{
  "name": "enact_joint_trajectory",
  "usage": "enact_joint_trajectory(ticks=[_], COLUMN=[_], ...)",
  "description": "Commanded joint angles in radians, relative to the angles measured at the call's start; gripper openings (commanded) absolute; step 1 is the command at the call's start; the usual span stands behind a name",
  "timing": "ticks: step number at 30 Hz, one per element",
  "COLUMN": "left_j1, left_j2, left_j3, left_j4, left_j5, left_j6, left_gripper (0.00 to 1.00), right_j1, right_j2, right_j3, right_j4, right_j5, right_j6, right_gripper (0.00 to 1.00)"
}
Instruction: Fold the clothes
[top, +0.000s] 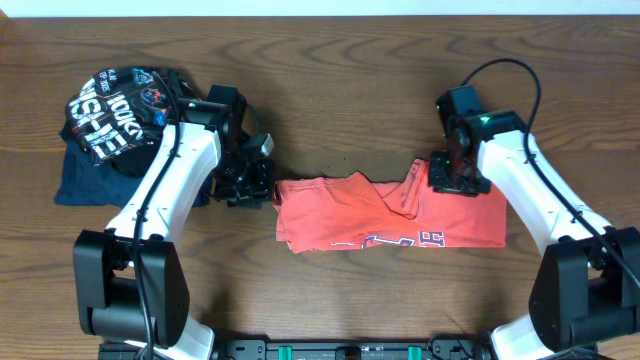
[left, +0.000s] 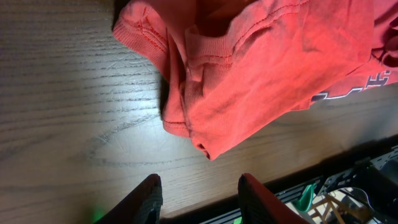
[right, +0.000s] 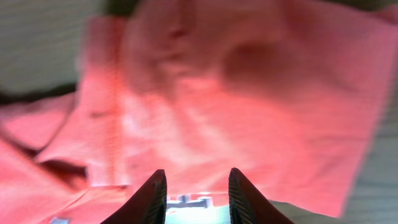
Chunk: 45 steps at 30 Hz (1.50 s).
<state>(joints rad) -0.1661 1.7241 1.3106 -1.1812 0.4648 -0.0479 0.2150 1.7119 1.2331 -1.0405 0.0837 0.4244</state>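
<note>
Both ends of your shirt are lying uncovered: left gripper gaping empty beside one, right gripper hanging parted over the other.

T-shirt orange-red, white lettering w/ dark outline. black garment w/ white print, navy garment plain. table brown woodgrain.

text: black garment lettering illegible | T-shirt lettering partly hidden, illegible
</note>
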Motion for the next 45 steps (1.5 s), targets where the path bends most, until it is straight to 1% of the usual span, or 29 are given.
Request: enact_joint_trajectory(ticks=[1, 5, 6, 7, 9, 10, 12, 13, 14, 15, 16, 20, 24, 27, 28, 29, 30, 31, 32, 37, 42, 45], left_j1=[0.006, 0.006, 0.006, 0.006, 0.006, 0.006, 0.006, 0.006, 0.006, 0.006, 0.006, 0.006, 0.006, 0.006, 0.006, 0.006, 0.006, 0.006, 0.006, 0.006, 0.006, 0.006], left_j2=[-0.019, -0.019, -0.019, -0.019, -0.019, -0.019, -0.019, -0.019, -0.019, -0.019, -0.019, -0.019, -0.019, -0.019, -0.019, -0.019, -0.019, -0.019, -0.019, -0.019, -0.019, -0.019], left_j3=[0.018, 0.018, 0.018, 0.018, 0.018, 0.018, 0.018, 0.018, 0.018, 0.018, 0.018, 0.018, 0.018, 0.018, 0.018, 0.018, 0.018, 0.018, 0.018, 0.018, 0.018, 0.018], left_j4=[-0.005, 0.006, 0.009, 0.010, 0.011, 0.011, 0.014, 0.016, 0.017, 0.018, 0.017, 0.017, 0.017, 0.017, 0.017, 0.017, 0.017, 0.017, 0.017, 0.017, 0.017, 0.017], left_j5=[-0.005, -0.005, -0.005, -0.005, -0.005, -0.005, -0.005, -0.005, -0.005, -0.005, -0.005, -0.005, -0.005, -0.005, -0.005, -0.005, -0.005, -0.005, -0.005, -0.005, -0.005, -0.005], left_j6=[0.015, 0.018, 0.018, 0.018, 0.018, 0.018, 0.018, 0.018, 0.018, 0.018, 0.018, 0.018, 0.018, 0.018, 0.018, 0.018, 0.018, 0.018, 0.018, 0.018, 0.018, 0.018], left_gripper=[0.42, 0.42, 0.42, 0.42, 0.42, 0.42, 0.42, 0.43, 0.43, 0.42, 0.42, 0.42, 0.42, 0.43, 0.43, 0.43, 0.43, 0.43, 0.42, 0.42, 0.42, 0.42], right_j1=[-0.039, -0.055, -0.055, -0.050, -0.034, -0.018, 0.019, 0.039, 0.056, 0.071, 0.086, 0.122, 0.134, 0.141, 0.146, 0.150, 0.153, 0.154, 0.154, 0.138, 0.132, 0.133], right_j2=[0.000, 0.001, 0.001, 0.001, 0.002, 0.002, 0.004, 0.008, 0.010, 0.015, 0.019, 0.053, 0.100, 0.132, 0.142, 0.148, 0.151, 0.151, 0.150, 0.108, 0.048, 0.027], right_j3=[-0.006, -0.006, -0.006, -0.006, -0.006, -0.007, -0.014, -0.021, -0.026, -0.033, -0.041, -0.065, -0.069, -0.069, -0.069, -0.069, -0.069, -0.069, -0.069, -0.065, -0.062, -0.062], right_j4=[0.008, 0.082, 0.109, 0.137, 0.153, 0.141, 0.132, 0.137, 0.138, 0.143, 0.143, 0.166, 0.193, 0.204, 0.206, 0.204, 0.201, 0.192, 0.182, 0.112, 0.090, 0.066], right_j5=[0.093, 0.095, 0.073, 0.014, -0.092, -0.104, -0.097, -0.079, -0.051, -0.022, 0.008, 0.032, 0.031, 0.022, 0.017, 0.017, 0.017, 0.017, 0.017, 0.021, -0.025, -0.061], right_j6=[0.047, 0.046, 0.041, 0.005, -0.040, -0.039, -0.036, -0.030, -0.010, 0.014, 0.045, 0.125, 0.154, 0.155, 0.155, 0.155, 0.155, 0.155, 0.155, 0.153, 0.069, 0.042], right_gripper=[0.30, 0.27, 0.27, 0.27, 0.32, 0.36, 0.41, 0.46, 0.54, 0.58, 0.60, 0.60, 0.59, 0.57, 0.54, 0.43, 0.26, 0.13, 0.02, 0.01, 0.02, 0.02])
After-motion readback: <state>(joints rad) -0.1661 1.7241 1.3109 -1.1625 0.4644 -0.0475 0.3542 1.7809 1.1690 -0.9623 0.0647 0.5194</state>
